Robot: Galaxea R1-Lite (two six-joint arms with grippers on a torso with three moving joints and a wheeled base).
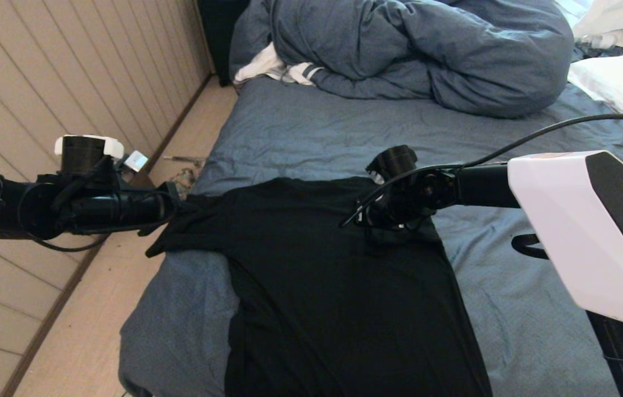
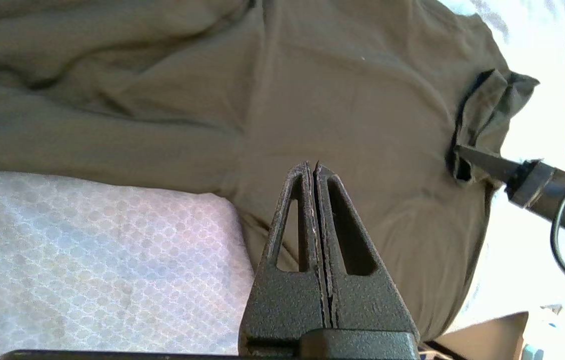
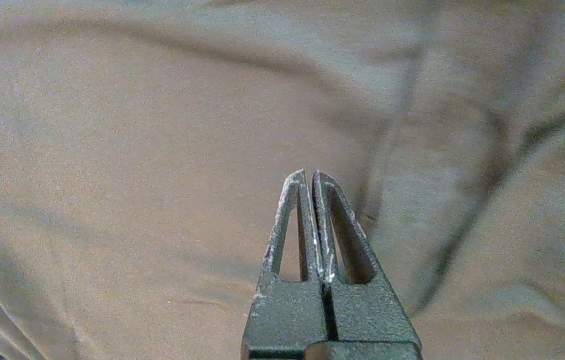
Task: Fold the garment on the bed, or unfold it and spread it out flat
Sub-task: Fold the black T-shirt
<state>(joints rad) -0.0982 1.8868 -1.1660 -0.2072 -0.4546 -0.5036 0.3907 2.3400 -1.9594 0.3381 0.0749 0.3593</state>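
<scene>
Slate-blue bed [image 1: 300, 127] filling most of the head view, with pale floor [image 1: 96, 309] and panelled wall [image 1: 41, 71] on the left end effector's [image 1: 171, 205] side. Beyond both end effectors, at the far side of the bed: bunched blue-grey duvet [image 1: 427, 49], white striped cloth [image 1: 273, 69] tucked against it, white pillow [image 1: 620, 82] out past the right arm.

Black garment [image 1: 317, 286] spread between and below the two end effectors, plain side up, hanging over the near edge. Left end effector at the bed's edge, fingers [image 2: 307, 210] pressed together, one sleeve of the garment lying loose beneath its tip. Right end effector [image 1: 364, 220] over the opposite upper corner, fingers [image 3: 302, 220] together, pinching a small bunch of fabric.
</scene>
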